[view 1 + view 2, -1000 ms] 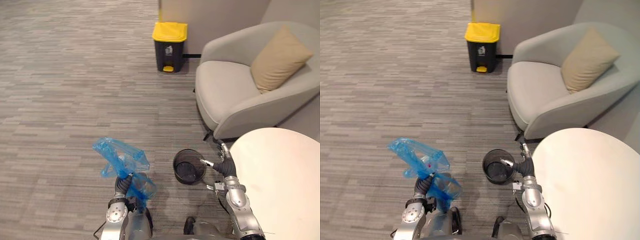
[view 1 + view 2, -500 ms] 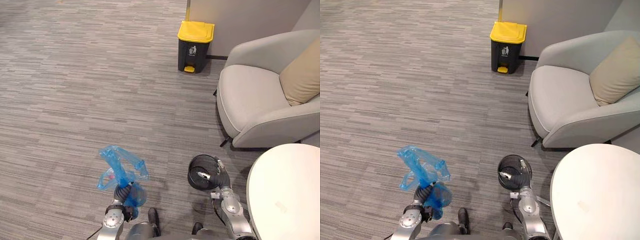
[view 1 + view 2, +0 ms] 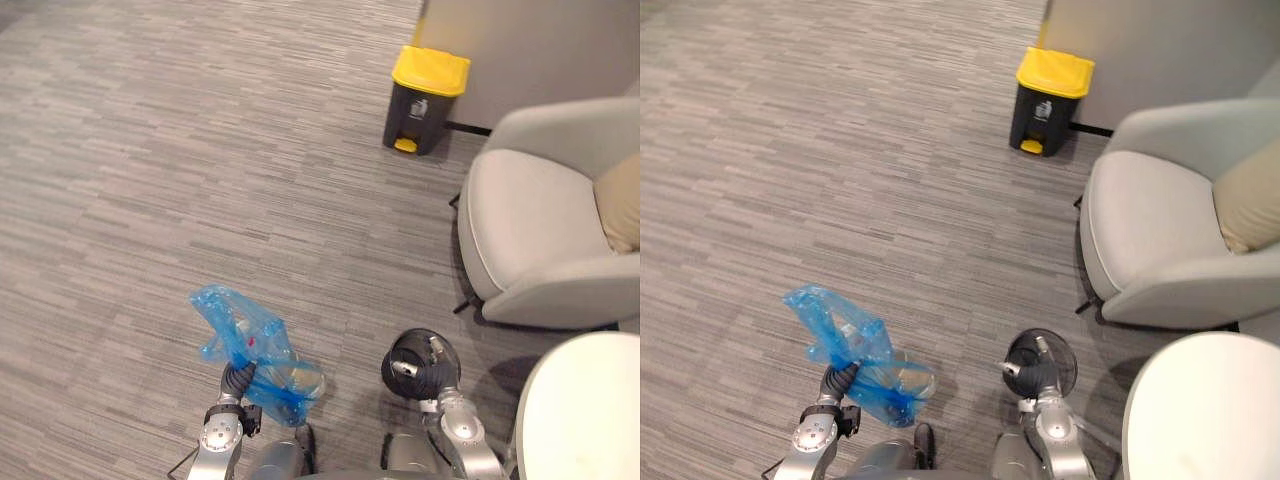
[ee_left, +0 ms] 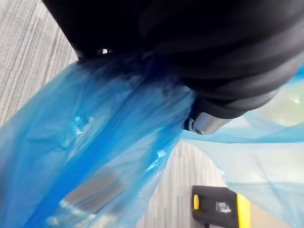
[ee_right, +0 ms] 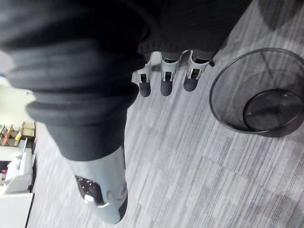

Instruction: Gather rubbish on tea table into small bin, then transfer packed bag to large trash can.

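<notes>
A blue plastic bag (image 3: 252,347) with rubbish inside hangs above the carpet, and my left hand (image 3: 238,378) is shut on its gathered neck. The left wrist view shows the blue film (image 4: 99,156) bunched under the hand's dark cover. The large trash can (image 3: 428,85), dark with a yellow lid, stands far ahead by the wall, also seen in the left wrist view (image 4: 221,210). The small black mesh bin (image 3: 408,352) sits unlined on the floor at lower right. My right hand (image 5: 164,78) hangs beside the mesh bin (image 5: 259,95) with relaxed fingers, holding nothing.
A grey armchair (image 3: 530,225) with a tan cushion (image 3: 622,200) stands on the right, close to the trash can. The round white tea table (image 3: 585,410) fills the lower right corner. Striped grey carpet (image 3: 200,180) stretches ahead and to the left.
The camera has moved: the trash can, armchair and table have slid to the right in the picture. The bag stays in my left hand and now hangs more to its right.
</notes>
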`<state>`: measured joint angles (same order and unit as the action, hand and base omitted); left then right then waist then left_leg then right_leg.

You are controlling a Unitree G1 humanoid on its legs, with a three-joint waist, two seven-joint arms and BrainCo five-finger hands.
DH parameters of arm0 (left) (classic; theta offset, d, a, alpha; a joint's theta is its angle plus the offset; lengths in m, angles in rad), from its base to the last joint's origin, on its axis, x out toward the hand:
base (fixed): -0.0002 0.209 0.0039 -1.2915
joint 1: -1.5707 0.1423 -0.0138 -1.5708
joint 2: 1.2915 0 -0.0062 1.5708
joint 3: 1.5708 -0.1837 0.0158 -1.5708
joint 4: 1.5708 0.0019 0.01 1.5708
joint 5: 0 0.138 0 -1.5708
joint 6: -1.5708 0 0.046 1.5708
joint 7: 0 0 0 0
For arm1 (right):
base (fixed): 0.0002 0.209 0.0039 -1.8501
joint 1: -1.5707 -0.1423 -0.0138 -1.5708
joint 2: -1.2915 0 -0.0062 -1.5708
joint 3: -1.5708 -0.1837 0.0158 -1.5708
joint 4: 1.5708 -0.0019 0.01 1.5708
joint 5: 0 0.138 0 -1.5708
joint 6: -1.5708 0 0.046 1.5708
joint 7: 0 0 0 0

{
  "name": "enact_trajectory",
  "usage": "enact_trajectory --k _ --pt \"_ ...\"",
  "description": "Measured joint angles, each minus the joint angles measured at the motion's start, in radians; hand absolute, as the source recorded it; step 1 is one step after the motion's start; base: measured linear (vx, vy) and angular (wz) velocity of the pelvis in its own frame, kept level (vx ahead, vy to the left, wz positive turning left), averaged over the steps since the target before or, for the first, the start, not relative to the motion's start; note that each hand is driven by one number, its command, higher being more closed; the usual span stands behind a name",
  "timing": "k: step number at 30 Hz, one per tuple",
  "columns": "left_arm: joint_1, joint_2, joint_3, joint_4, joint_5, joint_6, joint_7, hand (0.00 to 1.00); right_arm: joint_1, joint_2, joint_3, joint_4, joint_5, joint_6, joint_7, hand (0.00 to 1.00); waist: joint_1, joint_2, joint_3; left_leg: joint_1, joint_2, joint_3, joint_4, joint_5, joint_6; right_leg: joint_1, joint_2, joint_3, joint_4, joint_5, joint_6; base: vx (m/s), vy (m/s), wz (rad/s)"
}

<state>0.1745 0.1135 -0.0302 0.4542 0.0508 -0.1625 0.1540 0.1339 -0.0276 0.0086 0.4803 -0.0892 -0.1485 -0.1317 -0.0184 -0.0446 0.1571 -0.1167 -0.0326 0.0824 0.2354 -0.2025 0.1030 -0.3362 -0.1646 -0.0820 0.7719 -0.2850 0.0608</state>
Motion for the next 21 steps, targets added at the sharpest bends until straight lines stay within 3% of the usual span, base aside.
enact_trajectory --k 2,4,5,6,7,9,10,11,12,14,16,20,21 --pt "0.003 0.006 -0.003 0.000 0.000 0.002 0.000 1.00 -0.001 -0.001 -0.002 -0.001 0.000 -0.001 0.000 0.00 0.004 -0.005 0.004 0.037 -0.002 -0.015 -0.013 -0.021 -0.002 -0.053 0.043 -0.012 -0.039 -0.013 -0.001 0.28 -0.051 0.46" --pt "-0.005 0.005 -0.009 0.000 0.000 0.003 0.000 1.00 0.005 -0.002 -0.004 -0.001 0.001 -0.001 0.000 0.00 -0.012 -0.002 0.005 0.079 -0.002 -0.053 -0.021 -0.037 -0.016 -0.092 0.070 -0.058 -0.125 -0.007 0.000 0.40 -0.099 0.54" --pt "-0.009 0.008 -0.006 0.001 0.000 0.002 0.000 1.00 0.007 -0.002 -0.004 0.001 0.001 0.000 0.000 0.00 -0.018 -0.006 0.004 0.105 -0.003 -0.065 -0.025 -0.045 -0.030 -0.092 0.090 -0.057 -0.221 0.026 -0.031 0.56 -0.158 0.71" --pt "-0.024 0.010 -0.006 0.006 0.001 0.002 0.000 1.00 0.013 -0.003 -0.006 -0.001 0.001 0.000 0.000 0.00 -0.021 -0.033 -0.004 0.129 -0.013 -0.084 -0.018 -0.067 -0.065 -0.077 0.091 -0.057 -0.326 0.173 -0.081 0.52 -0.157 0.77" --pt "-0.048 0.001 -0.006 0.020 0.002 0.005 0.001 1.00 0.015 -0.013 -0.014 -0.001 0.001 0.002 -0.001 0.00 -0.020 -0.005 0.012 0.147 0.012 -0.094 -0.012 -0.076 -0.094 -0.055 0.097 -0.096 -0.315 0.178 -0.105 0.63 -0.185 0.71" --pt "-0.065 -0.013 -0.009 0.017 0.005 0.003 0.000 1.00 0.022 -0.022 -0.028 -0.048 0.002 0.002 0.000 0.00 -0.026 0.015 0.014 0.150 0.037 -0.074 -0.004 -0.047 -0.169 -0.019 0.097 -0.142 -0.323 0.130 -0.128 0.49 -0.160 0.54" --pt "-0.068 -0.019 -0.009 0.017 0.008 0.004 0.000 1.00 0.024 -0.022 -0.032 -0.062 0.002 0.002 0.000 0.00 -0.030 0.020 0.014 0.149 0.046 -0.068 0.011 -0.044 -0.174 -0.003 0.100 -0.154 -0.329 0.120 -0.130 0.46 -0.174 0.46" --pt "-0.070 -0.032 -0.004 0.012 0.010 0.004 -0.002 1.00 0.029 -0.017 -0.030 -0.089 0.003 0.002 0.000 0.00 -0.035 0.026 0.017 0.143 0.075 -0.038 0.104 -0.044 -0.179 0.063 0.121 -0.172 -0.365 0.109 -0.137 0.45 -0.159 0.30" --pt "-0.061 -0.038 0.000 0.001 0.012 0.003 -0.004 1.00 0.044 -0.013 -0.022 -0.127 0.006 0.001 -0.001 0.00 -0.029 0.029 0.020 0.084 0.122 0.015 0.333 -0.030 -0.211 0.161 0.155 -0.167 -0.429 0.108 -0.138 0.53 -0.151 0.18" --pt "-0.036 -0.051 0.001 -0.039 0.012 0.001 -0.012 1.00 0.054 -0.012 0.002 -0.175 0.009 -0.003 -0.001 0.00 -0.012 0.027 0.022 -0.004 0.189 0.090 0.587 -0.040 -0.202 0.261 0.186 -0.142 -0.500 0.106 -0.142 0.40 -0.064 -0.24" --pt "-0.014 -0.068 0.002 -0.078 0.012 0.000 -0.021 1.00 0.048 -0.013 0.000 -0.218 0.011 -0.006 -0.001 0.00 0.026 0.025 0.020 -0.128 0.240 0.170 0.707 -0.077 -0.142 0.332 0.196 -0.072 -0.560 0.104 -0.145 0.32 0.013 -0.79" --pt "0.003 -0.077 0.000 -0.089 0.013 0.002 -0.023 1.00 0.041 0.000 0.001 -0.220 0.011 -0.001 -0.001 0.00 0.062 0.022 0.022 -0.246 0.234 0.130 0.499 -0.086 -0.130 0.367 0.172 0.057 -0.582 0.099 -0.136 0.28 0.165 -1.01" --pt "0.003 -0.081 0.001 -0.093 0.013 0.002 -0.023 1.00 0.043 0.001 0.001 -0.220 0.011 -0.001 -0.002 0.00 0.062 0.024 0.021 -0.258 0.217 0.083 0.372 -0.064 -0.153 0.374 0.156 0.093 -0.575 0.073 -0.098 0.29 0.287 -1.09"
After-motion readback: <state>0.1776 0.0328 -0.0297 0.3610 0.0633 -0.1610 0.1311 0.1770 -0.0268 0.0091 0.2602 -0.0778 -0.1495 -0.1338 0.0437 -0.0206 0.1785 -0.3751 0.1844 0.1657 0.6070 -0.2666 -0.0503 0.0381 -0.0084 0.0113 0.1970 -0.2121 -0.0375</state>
